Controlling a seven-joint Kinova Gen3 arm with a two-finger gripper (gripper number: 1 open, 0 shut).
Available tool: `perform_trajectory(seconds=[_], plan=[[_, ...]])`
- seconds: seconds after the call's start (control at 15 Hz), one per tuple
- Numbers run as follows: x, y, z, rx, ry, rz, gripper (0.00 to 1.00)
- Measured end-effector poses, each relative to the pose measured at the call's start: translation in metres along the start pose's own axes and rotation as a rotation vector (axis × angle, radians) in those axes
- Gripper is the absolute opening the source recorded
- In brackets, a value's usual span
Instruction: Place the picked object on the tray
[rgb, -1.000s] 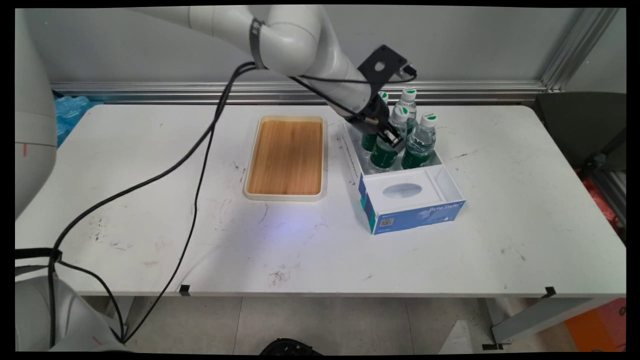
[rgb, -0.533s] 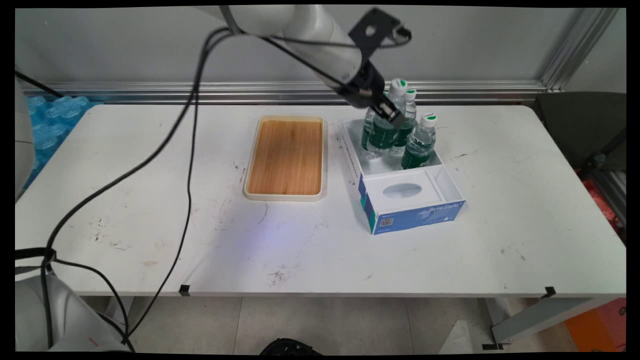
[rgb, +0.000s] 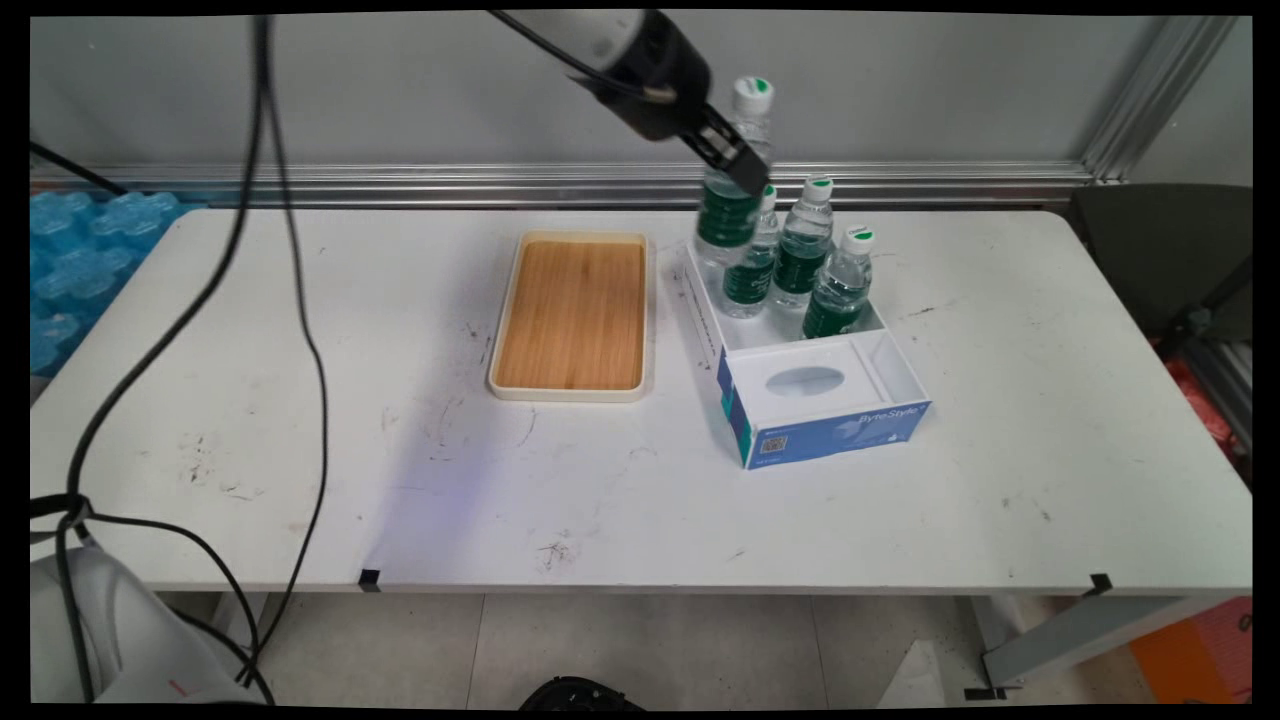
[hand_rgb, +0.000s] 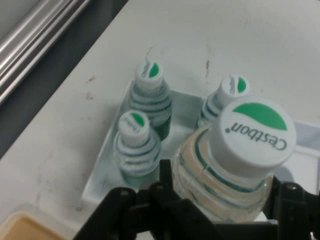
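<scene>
White and scuffed, the table (rgb: 1000, 480) runs back to a grey wall edged with an aluminium rail. Right of its middle an open white-and-blue cardboard box (rgb: 905, 375) is set, and just to its left a shallow cream tray with a bamboo-coloured floor (rgb: 572, 316) lies bare.

High above the box's far left corner the black two-finger hand (rgb: 735, 165) is seen clamped round a clear plastic water bottle with a green label and a white, green-marked cap (rgb: 728, 205). This bottle is held clear of the box, near upright, its cap toward the wall side; in the hand view it is seen pinched round the body, well below the cap. Three more bottles of the same kind (rgb: 800, 265) are left standing in the box's far compartment, close together.

Several risks can be judged from this. The grip is taken on a ribbed, thin-walled body, so the bottle could be squeezed out of shape or allowed to slide if the hand is swung sharply. Its base hangs free, not far above the caps of the standing bottles; should it be carried low or sideways across them, one could be knocked over. A tilt of the hand could set the water swaying and loosen the hold. The black cables (rgb: 290, 300) drooping over the left of the table could be dragged across the tray.
</scene>
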Motion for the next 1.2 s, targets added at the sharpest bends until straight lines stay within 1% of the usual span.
perform_trajectory(seconds=[0.13,0.33,0.6,0.87,1.2], plan=[[-0.009,-0.011,-0.025,-0.009,-0.007,0.016,0.0],[-0.025,-0.024,-0.05,-0.022,-0.017,0.03,0.0],[-0.051,-0.041,-0.071,-0.042,-0.029,0.045,0.0],[-0.08,-0.055,-0.074,-0.062,-0.03,0.06,0.0],[-0.113,-0.067,-0.062,-0.075,-0.029,0.079,0.0]])
